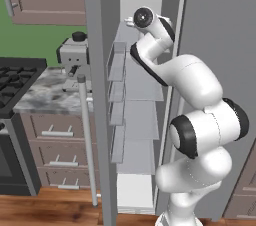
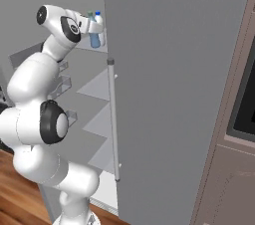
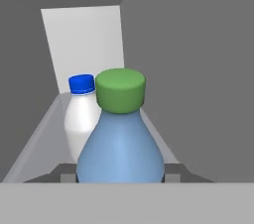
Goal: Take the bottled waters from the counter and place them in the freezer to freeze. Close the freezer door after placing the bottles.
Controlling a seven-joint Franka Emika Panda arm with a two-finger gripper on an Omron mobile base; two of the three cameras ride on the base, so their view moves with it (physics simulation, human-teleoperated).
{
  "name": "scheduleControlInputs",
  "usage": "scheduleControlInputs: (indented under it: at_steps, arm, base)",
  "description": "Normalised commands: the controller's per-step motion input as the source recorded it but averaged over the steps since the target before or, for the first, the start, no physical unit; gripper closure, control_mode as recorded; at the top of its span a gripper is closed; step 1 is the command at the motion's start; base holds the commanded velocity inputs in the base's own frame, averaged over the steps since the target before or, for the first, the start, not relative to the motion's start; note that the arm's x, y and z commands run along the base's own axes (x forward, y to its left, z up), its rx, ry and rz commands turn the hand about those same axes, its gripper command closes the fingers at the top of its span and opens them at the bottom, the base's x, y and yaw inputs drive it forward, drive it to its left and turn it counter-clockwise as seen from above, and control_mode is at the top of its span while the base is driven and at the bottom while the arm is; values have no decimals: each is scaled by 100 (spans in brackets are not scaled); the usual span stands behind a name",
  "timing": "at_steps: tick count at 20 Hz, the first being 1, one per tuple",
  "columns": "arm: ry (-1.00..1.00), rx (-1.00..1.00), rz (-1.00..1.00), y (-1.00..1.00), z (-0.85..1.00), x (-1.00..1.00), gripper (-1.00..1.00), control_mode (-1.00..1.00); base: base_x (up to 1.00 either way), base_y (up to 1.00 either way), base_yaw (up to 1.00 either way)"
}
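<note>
My gripper (image 3: 119,174) reaches into the open freezer (image 1: 142,120) at an upper shelf and is shut on the teal-tinted bottle with the green cap (image 3: 120,139). Just behind it on the shelf (image 3: 42,136) stands the translucent white bottle with the blue cap (image 3: 79,119), upright. From the right base view the gripper (image 2: 92,31) and both bottles, teal (image 2: 94,41) and white (image 2: 99,20), show at the freezer's top, left of the right-hand door's edge. The freezer door (image 1: 99,95) stands swung open. I cannot tell whether the held bottle rests on the shelf.
The freezer door's long silver handle (image 1: 86,135) and inner bins (image 1: 117,100) stand left of the arm. The marbled counter (image 1: 47,95) carries a coffee machine (image 1: 75,57), with the black stove (image 1: 15,80) beside it. The plain right-hand fridge door (image 2: 174,94) stays closed.
</note>
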Motion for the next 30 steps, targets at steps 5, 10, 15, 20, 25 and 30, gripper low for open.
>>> scheduleControlInputs:
  at_steps: [5, 10, 15, 20, 25, 30]
  arm:
    - [0, 0, 0, 0, -16, 0, 100, -100]
    - [0, 0, 0, 0, -14, 2, 100, -100]
    - [0, 0, 0, 0, 0, 12, 100, -100]
    - [0, 0, 0, 0, 0, 28, 100, -100]
    - [0, 0, 0, 0, 0, 33, 100, -100]
    - [0, 0, 0, 0, -8, 18, 100, -100]
  base:
    - [0, 0, 0]
    - [0, 0, 0]
    - [0, 0, 0]
    - [0, 0, 0]
    - [0, 0, 0]
    - [0, 0, 0]
